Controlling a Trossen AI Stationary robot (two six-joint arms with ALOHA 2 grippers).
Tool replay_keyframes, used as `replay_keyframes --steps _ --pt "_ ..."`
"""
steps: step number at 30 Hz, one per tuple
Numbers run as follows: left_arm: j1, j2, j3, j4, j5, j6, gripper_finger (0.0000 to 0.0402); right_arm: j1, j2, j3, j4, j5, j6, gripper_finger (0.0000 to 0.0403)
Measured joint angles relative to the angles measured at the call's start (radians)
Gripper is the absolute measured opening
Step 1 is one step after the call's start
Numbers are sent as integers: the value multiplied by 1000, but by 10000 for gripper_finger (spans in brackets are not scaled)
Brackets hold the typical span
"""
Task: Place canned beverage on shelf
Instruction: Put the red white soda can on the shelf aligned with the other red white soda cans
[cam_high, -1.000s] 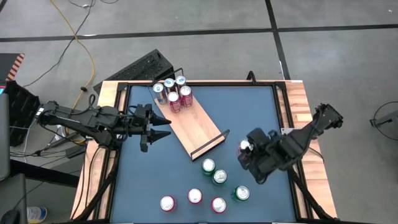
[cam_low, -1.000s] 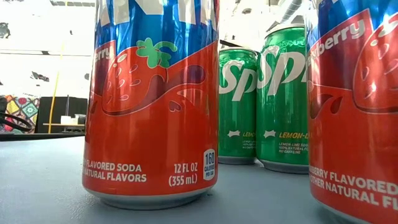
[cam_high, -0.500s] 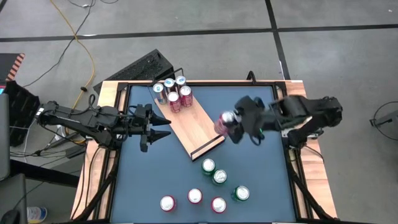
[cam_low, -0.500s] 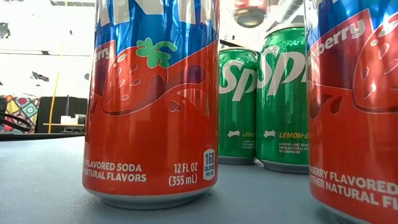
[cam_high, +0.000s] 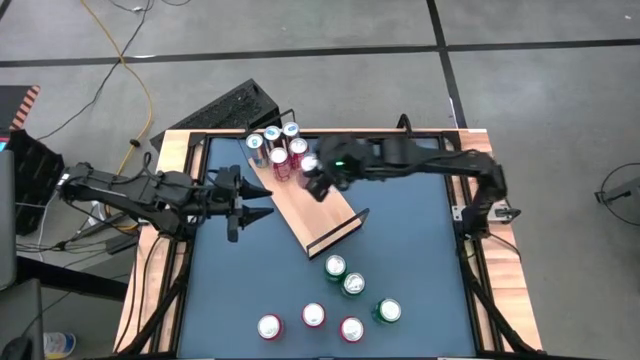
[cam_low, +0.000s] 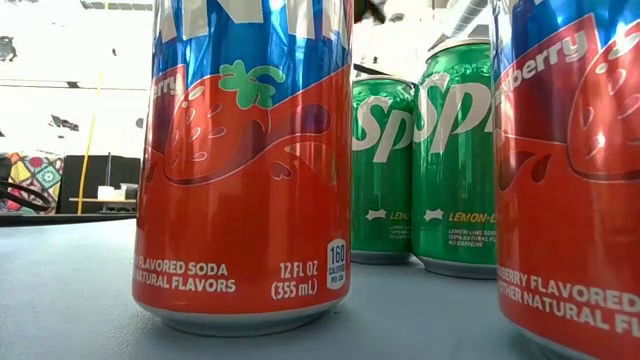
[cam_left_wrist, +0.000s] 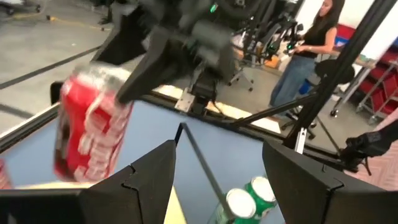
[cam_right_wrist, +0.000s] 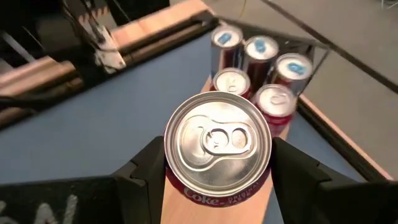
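1. Left gripper (cam_high: 262, 204) hovers at 9 o'clock on the table (cam_high: 400, 250), arm stretched level from the left edge, fingers parted and holding nothing, tips just short of the shelf's long side.
2. Shelf (cam_high: 318, 210) lies diagonally, long axis running 11 to 5 o'clock, black rails at both ends; five cans (cam_high: 278, 146) stand clustered at its 11 o'clock end.
3. Right gripper (cam_high: 318, 172) reaches in from 3 o'clock, arm extended across the table's far edge, jaws clamped on a red Coke can (cam_right_wrist: 217, 144) held upright above the shelf beside the cluster; "Coke" is readable under the rim.
4. Loose cans (cam_high: 344, 276) stand at 6 o'clock: green Sprite (cam_low: 458, 160), red strawberry soda (cam_low: 245, 165) marked "12 FL OZ (355 mL)", "NATURAL FLAVORS".
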Motion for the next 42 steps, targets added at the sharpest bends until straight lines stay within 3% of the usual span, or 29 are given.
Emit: replay_keyframes --steps 11,17,42 --pt "0 -125 0 -153 -131 -63 227 -43 219 -1 174 -34 -24 214" --pt "0 -149 0 -181 -161 -69 227 -41 282 1 254 16 -24 215" --pt "0 -115 -1 -214 -152 -76 227 -21 331 0 271 -11 -47 223"
